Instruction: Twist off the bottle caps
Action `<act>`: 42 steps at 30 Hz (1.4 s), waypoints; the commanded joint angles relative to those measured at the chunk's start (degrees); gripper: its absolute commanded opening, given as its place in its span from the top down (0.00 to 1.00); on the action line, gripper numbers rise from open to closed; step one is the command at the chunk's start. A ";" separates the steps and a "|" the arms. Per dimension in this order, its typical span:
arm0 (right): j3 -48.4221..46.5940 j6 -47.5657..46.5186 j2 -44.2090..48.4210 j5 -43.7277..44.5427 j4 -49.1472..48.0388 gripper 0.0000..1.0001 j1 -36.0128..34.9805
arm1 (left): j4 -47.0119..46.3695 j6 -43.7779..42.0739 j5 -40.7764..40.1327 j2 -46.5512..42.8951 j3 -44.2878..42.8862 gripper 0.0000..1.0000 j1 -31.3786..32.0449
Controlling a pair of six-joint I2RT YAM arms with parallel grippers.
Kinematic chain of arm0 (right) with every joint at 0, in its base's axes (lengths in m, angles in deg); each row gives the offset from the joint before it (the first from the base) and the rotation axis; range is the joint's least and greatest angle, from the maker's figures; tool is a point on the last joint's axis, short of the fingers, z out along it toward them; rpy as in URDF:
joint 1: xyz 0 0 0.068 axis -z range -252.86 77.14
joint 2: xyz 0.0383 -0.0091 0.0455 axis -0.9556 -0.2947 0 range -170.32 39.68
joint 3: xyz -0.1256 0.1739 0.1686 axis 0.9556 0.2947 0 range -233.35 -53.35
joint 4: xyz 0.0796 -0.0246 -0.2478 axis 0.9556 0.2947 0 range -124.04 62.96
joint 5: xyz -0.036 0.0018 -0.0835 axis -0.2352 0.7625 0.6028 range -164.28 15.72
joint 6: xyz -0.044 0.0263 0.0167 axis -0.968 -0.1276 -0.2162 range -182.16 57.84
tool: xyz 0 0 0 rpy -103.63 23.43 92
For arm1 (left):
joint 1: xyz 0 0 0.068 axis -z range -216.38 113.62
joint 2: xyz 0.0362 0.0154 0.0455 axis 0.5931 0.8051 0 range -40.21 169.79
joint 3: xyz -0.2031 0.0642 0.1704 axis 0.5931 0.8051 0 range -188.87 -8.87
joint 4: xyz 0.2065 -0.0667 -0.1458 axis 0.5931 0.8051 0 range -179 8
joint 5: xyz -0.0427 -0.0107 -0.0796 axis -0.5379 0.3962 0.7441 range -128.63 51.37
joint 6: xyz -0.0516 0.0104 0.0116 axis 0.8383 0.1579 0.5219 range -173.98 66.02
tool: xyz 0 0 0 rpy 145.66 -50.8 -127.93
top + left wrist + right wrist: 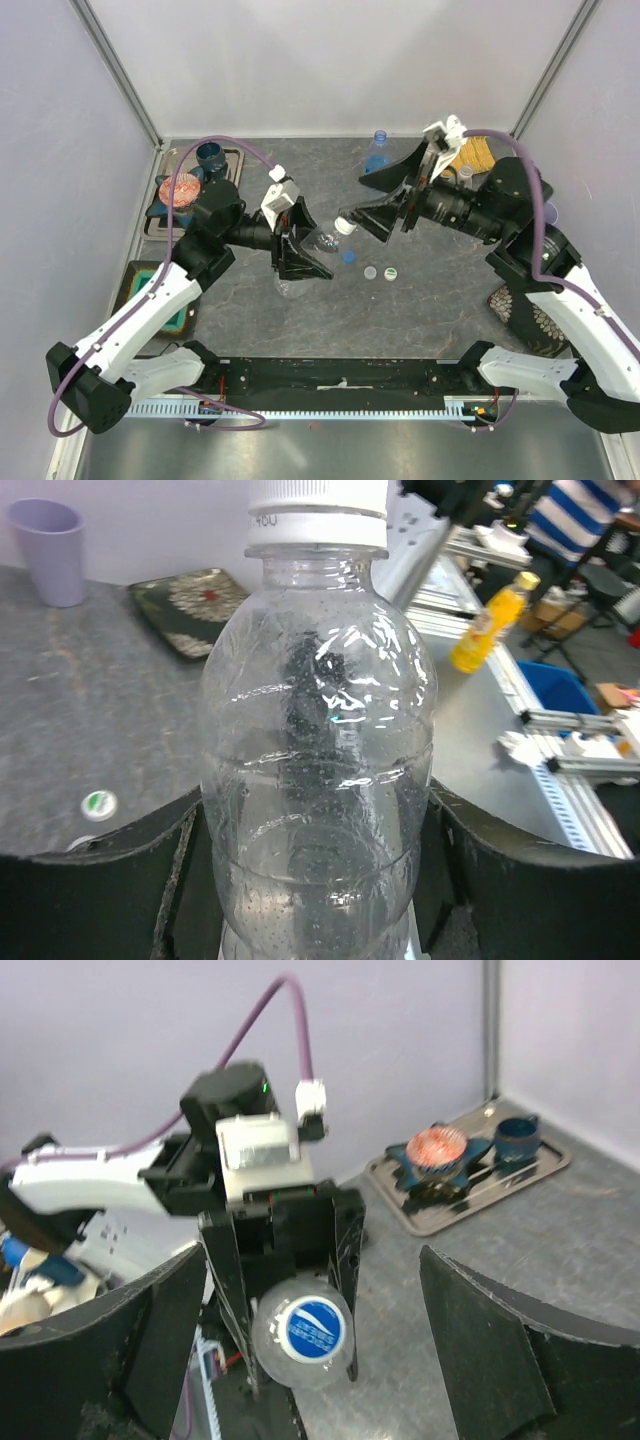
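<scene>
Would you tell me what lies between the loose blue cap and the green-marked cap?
One pale cap lies between the blue cap and the green-marked cap, shown in the top view.

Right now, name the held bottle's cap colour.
The cap: white sides, blue printed top; best in right wrist view.

clear bottle: colourless, see-through; its screw cap white, and seen end-on from the right wrist it has a round blue logo; blue-labelled bottle at the back: blue top, blue label; loose on the table: blue cap, pale cap, white cap with green mark; table dark grey, mottled like stone; cup lilac; plate dark, pale floral pattern, red centre; bowl orange-red, speckled; mug dark blue; cable purple; left arm white with black joints; walls pale, near white
</scene>
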 commanded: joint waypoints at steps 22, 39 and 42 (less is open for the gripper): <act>-0.64 20.17 -6.48 24.56 1.32 0.16 -0.57 | 4.71 -24.44 -72.71 -5.31 3.73 0.62 17.60; 1.03 19.03 -9.91 23.59 0.80 0.31 -1.36 | 3.13 -24.70 -72.54 -5.57 3.73 0.63 18.04; 1.91 18.94 -9.30 24.12 -0.08 0.34 -1.45 | 3.13 -24.79 -72.45 -5.57 3.81 0.63 18.12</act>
